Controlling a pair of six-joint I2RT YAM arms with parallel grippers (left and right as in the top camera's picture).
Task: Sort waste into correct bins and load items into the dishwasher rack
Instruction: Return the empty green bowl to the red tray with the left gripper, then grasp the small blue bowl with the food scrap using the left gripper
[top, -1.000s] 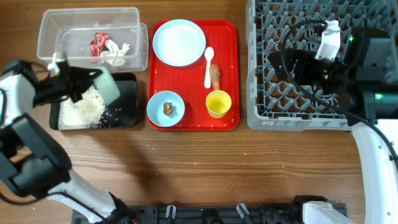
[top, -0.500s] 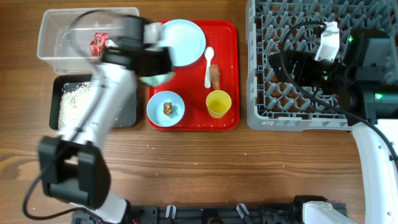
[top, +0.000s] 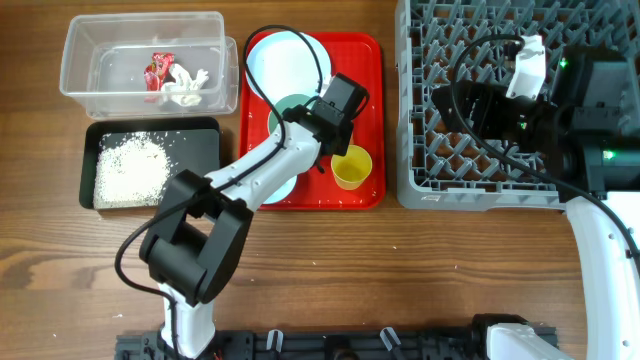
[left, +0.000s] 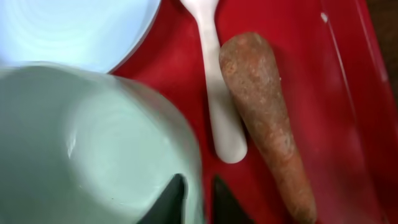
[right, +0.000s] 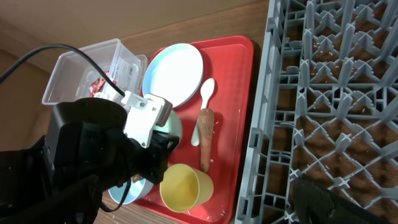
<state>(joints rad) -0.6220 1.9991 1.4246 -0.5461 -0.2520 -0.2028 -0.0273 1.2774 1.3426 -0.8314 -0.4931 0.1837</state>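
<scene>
My left gripper (left: 199, 202) is over the red tray (left: 348, 93), its fingers either side of the rim of the pale green bowl (left: 93, 143), one inside, one outside. A thin red strip shows between the outer finger and the wall. Beside it lie the white spoon (left: 217, 106) and the carrot-like stick (left: 267, 112), with the light-blue plate (top: 285, 55) behind. The yellow cup (top: 351, 166) and small blue bowl (right: 132, 191) stand at the tray's front. My right gripper (top: 452, 104) hangs open over the dishwasher rack (top: 500, 170), holding nothing.
The clear tub (top: 100, 40) at the back left holds the red-and-white wrapper (top: 158, 72) and white paper scrap (top: 186, 88). In front of it the black tray (top: 205, 160) holds a heap of rice (top: 130, 168). A few grains lie on the wooden table.
My left arm has swung from the black tray to the red tray with the green bowl. Its jaws have started to part. The right arm has not moved.
</scene>
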